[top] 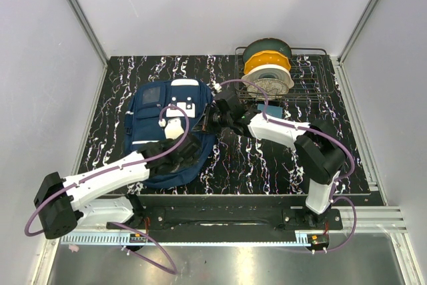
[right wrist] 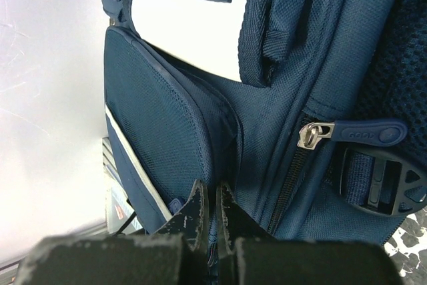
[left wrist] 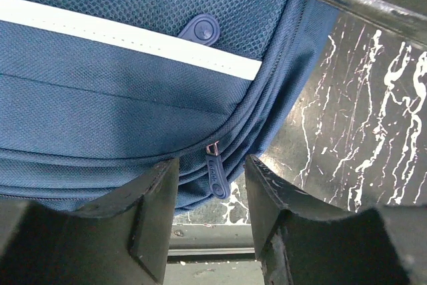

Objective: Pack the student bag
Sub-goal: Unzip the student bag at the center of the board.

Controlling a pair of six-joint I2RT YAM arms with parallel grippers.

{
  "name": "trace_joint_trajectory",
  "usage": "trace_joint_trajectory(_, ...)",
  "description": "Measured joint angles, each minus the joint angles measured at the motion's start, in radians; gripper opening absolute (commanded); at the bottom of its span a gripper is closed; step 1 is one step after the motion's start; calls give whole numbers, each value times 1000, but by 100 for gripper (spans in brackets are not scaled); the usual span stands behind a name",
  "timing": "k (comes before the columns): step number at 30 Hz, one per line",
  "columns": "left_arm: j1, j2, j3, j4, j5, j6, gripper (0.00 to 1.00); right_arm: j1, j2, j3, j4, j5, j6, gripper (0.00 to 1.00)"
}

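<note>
The navy coarse-weave student bag [top: 143,125], white-striped, lies flat on the black, white-veined worktop's [top: 267,161] left half. The left hand [left wrist: 212,188] is open, blunt black fingers flanking a rounded blue zip pull [left wrist: 217,178]; the right hand [right wrist: 213,201] is closed, tips against the bag's fabric

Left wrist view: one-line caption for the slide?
Open left gripper straddling the zipper pull on the navy student bag, marbled black table at right.
</note>
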Motion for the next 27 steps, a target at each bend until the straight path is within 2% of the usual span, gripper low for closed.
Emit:
trace_joint_trajectory(8, -2, 31, 1, 9, 6, 3, 44, 0, -1, 0, -8, 5, -11, 0)
trace_joint_trajectory(17, -2, 90, 17, 14, 14, 24, 22, 1, -5, 0, -21, 20, -28, 0)
trace_joint_trajectory(19, -2, 92, 17, 16, 14, 28, 12, 1, -5, 0, -23, 23, -29, 0)
trace_joint_trajectory(21, -2, 92, 17, 22, 14, 30, 9, 2, -5, 0, -23, 23, -29, 0)
trace_joint_trajectory(23, -2, 92, 17, 24, 14, 34, 0, 2, -5, 0, -23, 23, -29, 0)
trace_joint_trajectory(27, -2, 91, 17, 24, 14, 34, 0, 2, -5, 0, -29, 26, -33, 0)
